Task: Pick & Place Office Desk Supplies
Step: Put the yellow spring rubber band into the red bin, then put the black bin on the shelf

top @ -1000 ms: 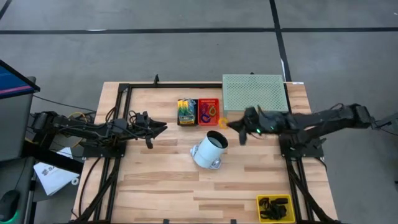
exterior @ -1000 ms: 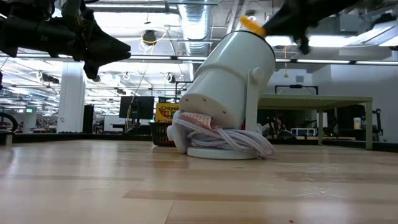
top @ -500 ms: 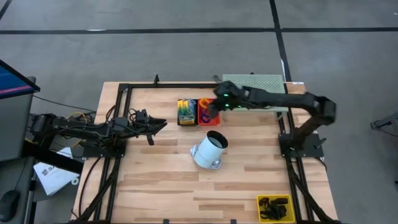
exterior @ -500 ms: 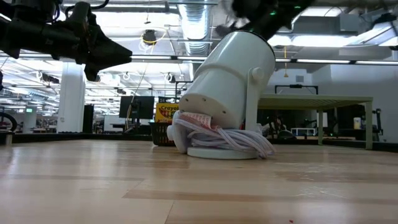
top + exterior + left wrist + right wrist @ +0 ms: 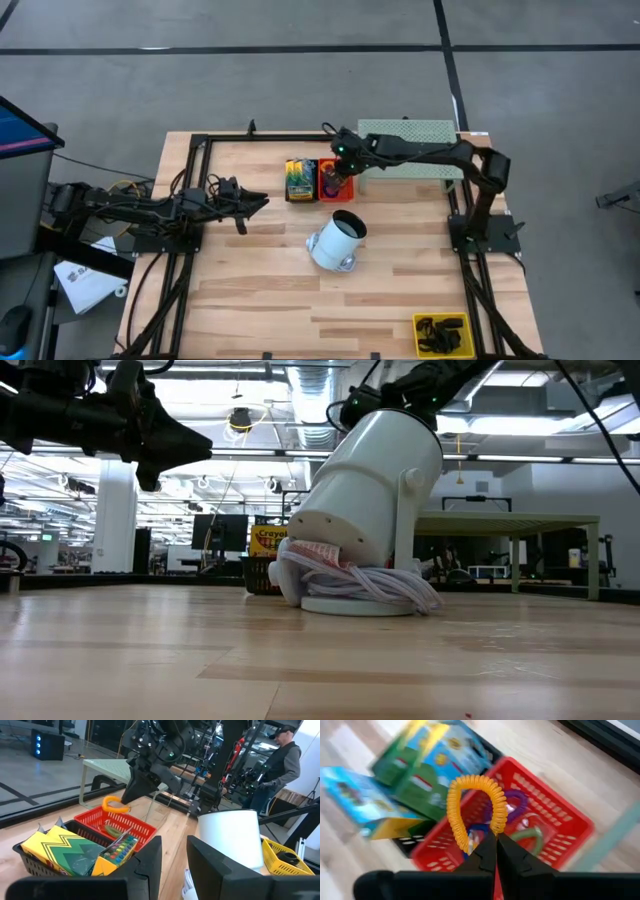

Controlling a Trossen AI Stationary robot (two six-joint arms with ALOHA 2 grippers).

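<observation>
My right gripper (image 5: 338, 178) hangs over the red basket (image 5: 336, 190) at the table's far middle, slanting down, shut on an orange coiled ring (image 5: 475, 805). Purple, green and blue rings lie in that basket (image 5: 555, 837). Beside it a black basket (image 5: 300, 181) holds crayon boxes (image 5: 415, 765). My left gripper (image 5: 262, 202) waits level at the left, above the table, open with nothing between its fingers (image 5: 152, 862). My right gripper pinches the orange ring at one spot on its coil (image 5: 490, 831) between its two fingertips. The fingers slant down from the table's right side. The ring (image 5: 116, 805) hangs beyond the fingertips, just over the red basket (image 5: 112, 825); whether it touches the rim I cannot tell.
A white cylinder (image 5: 337, 241) stands tilted on a round base with a white cord, mid-table. A green perforated stand on legs is at the far right. A yellow basket (image 5: 442, 333) with black clips sits at the near right corner. A person (image 5: 282, 760) stands beyond the table.
My right gripper has carried the orange ring from beside the white cylinder toward the table's left and far edge, to above the red basket, tipping further downward and sinking a good deal. It has stayed shut on the ring.
</observation>
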